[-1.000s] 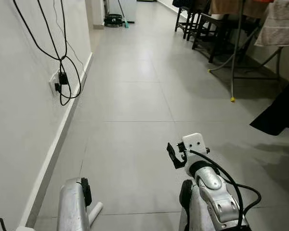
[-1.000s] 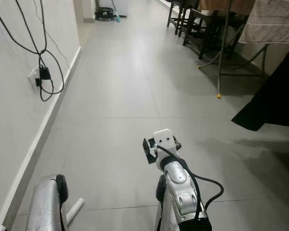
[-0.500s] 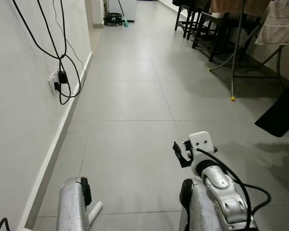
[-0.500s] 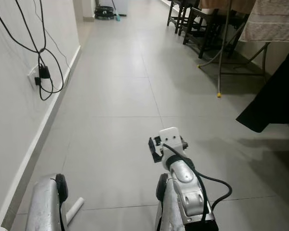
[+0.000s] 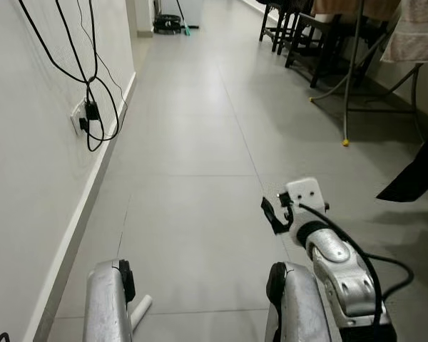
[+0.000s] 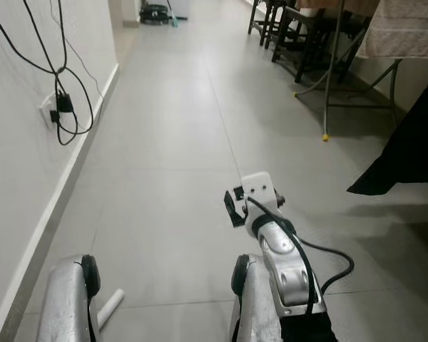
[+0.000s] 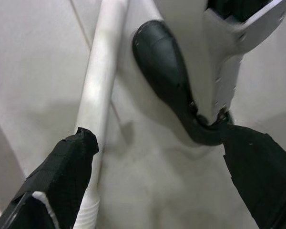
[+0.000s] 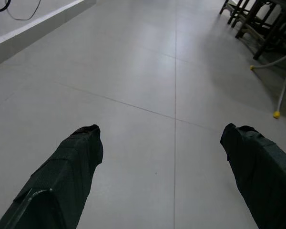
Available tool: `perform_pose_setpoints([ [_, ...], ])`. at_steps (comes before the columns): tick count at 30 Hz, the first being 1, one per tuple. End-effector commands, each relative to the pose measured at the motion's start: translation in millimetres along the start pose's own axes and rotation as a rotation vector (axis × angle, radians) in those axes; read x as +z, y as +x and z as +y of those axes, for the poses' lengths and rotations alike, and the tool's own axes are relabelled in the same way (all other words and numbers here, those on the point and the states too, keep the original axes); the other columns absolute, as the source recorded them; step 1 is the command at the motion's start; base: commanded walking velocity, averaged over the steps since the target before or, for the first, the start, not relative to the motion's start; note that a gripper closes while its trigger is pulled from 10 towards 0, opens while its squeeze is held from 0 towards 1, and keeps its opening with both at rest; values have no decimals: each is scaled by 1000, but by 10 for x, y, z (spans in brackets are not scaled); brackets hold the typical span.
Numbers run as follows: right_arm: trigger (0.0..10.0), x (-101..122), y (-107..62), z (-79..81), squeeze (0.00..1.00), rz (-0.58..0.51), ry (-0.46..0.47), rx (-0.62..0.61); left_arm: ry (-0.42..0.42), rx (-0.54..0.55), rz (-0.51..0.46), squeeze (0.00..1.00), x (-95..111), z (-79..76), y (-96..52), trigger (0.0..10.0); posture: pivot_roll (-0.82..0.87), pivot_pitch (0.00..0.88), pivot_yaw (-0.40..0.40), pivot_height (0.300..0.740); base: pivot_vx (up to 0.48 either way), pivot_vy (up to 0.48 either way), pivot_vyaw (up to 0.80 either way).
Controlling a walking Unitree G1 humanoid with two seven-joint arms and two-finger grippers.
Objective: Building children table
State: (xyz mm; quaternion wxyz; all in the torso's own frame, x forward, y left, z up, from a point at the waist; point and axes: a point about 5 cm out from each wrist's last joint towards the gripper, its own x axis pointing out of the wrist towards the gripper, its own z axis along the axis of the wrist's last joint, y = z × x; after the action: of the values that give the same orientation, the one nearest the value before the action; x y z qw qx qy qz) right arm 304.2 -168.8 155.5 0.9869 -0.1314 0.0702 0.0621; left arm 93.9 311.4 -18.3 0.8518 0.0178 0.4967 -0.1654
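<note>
You are standing in a long tiled corridor (image 5: pixel 192 128), facing down its length, with the wall (image 5: pixel 28 178) close on your left, where a socket with dangling black cables (image 5: pixel 91 114) hangs, and dark chairs (image 5: pixel 299 35) and a metal-legged stand (image 5: pixel 349 85) well off on your right. Nothing resembling a table top is in sight here, and you are standing in place, not assembling anything yet. Your right gripper (image 8: pixel 167 157) is raised ahead of you at mid height; its fingers are spread wide with bare floor between them and nothing in hold. Your left gripper (image 7: pixel 152 157) hangs low beside your body, fingers also wide apart and gripping nothing. The one likely table part is the white tube (image 7: pixel 97 109), probably a leg, lying flat on the floor just beside your left foot (image 7: pixel 167 81). Its long axis runs roughly along the corridor, slanted slightly toward the wall at the near end, and one finger (image 7: pixel 62 176) overlaps it in the left wrist view; whether they touch I cannot tell.
</note>
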Motion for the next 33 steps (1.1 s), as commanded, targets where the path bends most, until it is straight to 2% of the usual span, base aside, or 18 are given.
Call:
perform_pose_setpoints([
  [1, 10000, 64, -46, -121, 0, -7, -11, -11, 4, 58, 32, 0, -97, 70, -20, 10000, -86, 76, -82, 300, 0, 0, 0],
  [5, 10000, 86, -76, -170, 0, -14, -20, -13, -7, 91, 30, 0, -127, 97, -12, 10000, -99, 91, -87, 300, 0, 0, 0],
  [7, 10000, 165, -149, -259, 0, -51, -48, -21, -55, 95, 24, 0, -205, 78, 1, 10000, -123, 120, -97, 300, 0, 0, 0],
  [20, 10000, 438, -113, -290, 0, -131, -45, -6, -62, 29, 5, 0, -246, -91, 59, 10000, -164, 207, -132, 300, 0, 0, 0],
  [24, 10000, 588, -53, -20, 0, -182, -11, 113, -56, 37, 47, 0, -410, -150, 23, 10000, -159, 274, -153, 300, 0, 0, 0],
  [28, 10000, 661, -52, 79, 0, -206, 0, 165, -42, 50, 64, 0, -489, -162, -29, 10000, -154, 303, -161, 300, 0, 0, 0],
  [31, 10000, 661, -52, 79, 0, -206, 0, 165, -42, 50, 64, 0, -489, -162, -29, 10000, -154, 303, -161, 300, 0, 0, 0],
  [33, 10000, 756, -34, 152, 0, -232, 0, 215, -27, 96, 68, 0, -517, -125, -32, 10000, -173, 321, -170, 300, 0, 0, 0],
])
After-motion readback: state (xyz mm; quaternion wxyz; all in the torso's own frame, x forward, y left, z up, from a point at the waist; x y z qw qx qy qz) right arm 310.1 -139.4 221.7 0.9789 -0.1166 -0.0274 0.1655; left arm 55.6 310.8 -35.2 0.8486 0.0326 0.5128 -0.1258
